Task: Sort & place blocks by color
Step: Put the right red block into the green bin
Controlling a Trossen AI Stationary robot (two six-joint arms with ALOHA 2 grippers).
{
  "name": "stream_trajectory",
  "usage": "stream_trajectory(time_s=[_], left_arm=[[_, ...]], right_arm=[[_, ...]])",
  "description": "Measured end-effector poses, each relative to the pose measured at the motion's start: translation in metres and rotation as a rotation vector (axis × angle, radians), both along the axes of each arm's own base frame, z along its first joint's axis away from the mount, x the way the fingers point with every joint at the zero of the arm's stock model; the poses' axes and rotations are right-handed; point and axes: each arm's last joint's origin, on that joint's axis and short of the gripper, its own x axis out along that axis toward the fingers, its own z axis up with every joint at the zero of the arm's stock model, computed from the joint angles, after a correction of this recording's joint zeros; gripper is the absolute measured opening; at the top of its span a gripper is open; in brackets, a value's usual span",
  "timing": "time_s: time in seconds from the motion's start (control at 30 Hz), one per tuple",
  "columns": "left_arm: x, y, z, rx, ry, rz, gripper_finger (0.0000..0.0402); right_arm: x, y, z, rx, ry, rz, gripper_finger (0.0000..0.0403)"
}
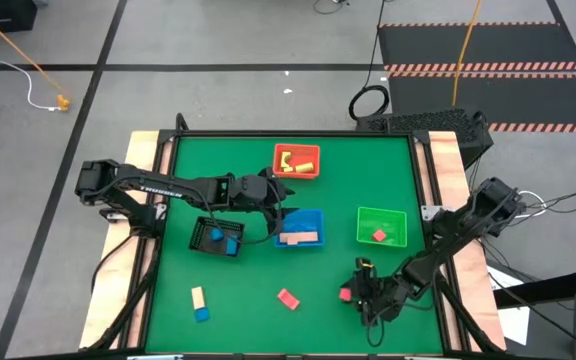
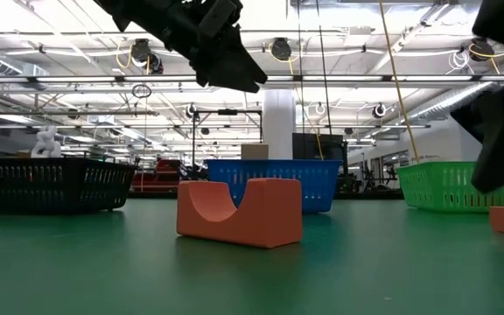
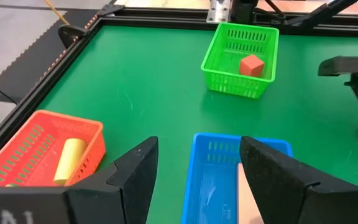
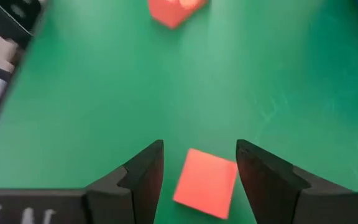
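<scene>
Hidden: the black tray (image 1: 218,238) was partly covered by the left arm; its contents were hard to make out.
Right pincer (image 4: 197,163): fingers apart, low over the tabletop (image 1: 238,290), straddling a red block (image 4: 206,183), contact unclear.
Left pincer (image 3: 197,168): fingers apart, empty, above the blue tray (image 3: 210,180).
Other blocks: one red in the green tray (image 3: 240,60), yellow ones in the red tray (image 1: 297,161).

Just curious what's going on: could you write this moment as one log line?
right claw: open, over red block | left claw: open, above blue tray | loose: another red block
</scene>
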Motion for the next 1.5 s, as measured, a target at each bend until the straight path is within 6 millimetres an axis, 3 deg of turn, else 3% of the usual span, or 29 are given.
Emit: stream_trajectory(time_s=[0.23,0.53,0.67,0.8,0.9,1.0,1.2,1.37,1.5], left_arm=[[0.000,0.000,0.000,-0.004,-0.001,0.002,0.0230],[0.000,0.000,0.000,-0.005,-0.001,0.003,0.0230],[0.000,0.000,0.000,-0.022,-0.005,0.012,0.0230],[0.000,-0.003,0.000,-0.030,-0.007,0.009,0.0230],[0.000,-0.008,0.000,-0.027,-0.008,-0.008,0.0230],[0.001,-0.014,0.001,-0.028,-0.017,-0.026,0.0230],[0.003,-0.029,0.007,-0.099,-0.097,-0.040,0.0230],[0.001,-0.045,0.005,-0.155,-0.077,-0.059,0.0230],[-0.003,-0.060,0.000,-0.183,-0.020,-0.080,0.0230]], right_arm=[[0.002,0.004,-0.023,-0.061,0.042,0.020,0.0190],[0.003,0.005,-0.036,-0.122,0.051,0.020,0.0171],[0.003,0.005,-0.034,-0.121,0.046,0.023,0.0115],[0.003,0.003,-0.021,-0.112,0.028,0.047,0.0116],[0.002,-0.005,0.000,-0.095,-0.014,0.038,0.0116],[-0.001,-0.020,0.029,-0.099,-0.082,-0.060,0.0116],[-0.021,-0.070,0.066,-0.168,-0.102,-0.343,0.0120],[-0.049,-0.113,0.076,-0.096,0.032,-0.634,0.0130],[-0.066,-0.130,0.076,-0.009,0.146,-0.768,0.0119]])
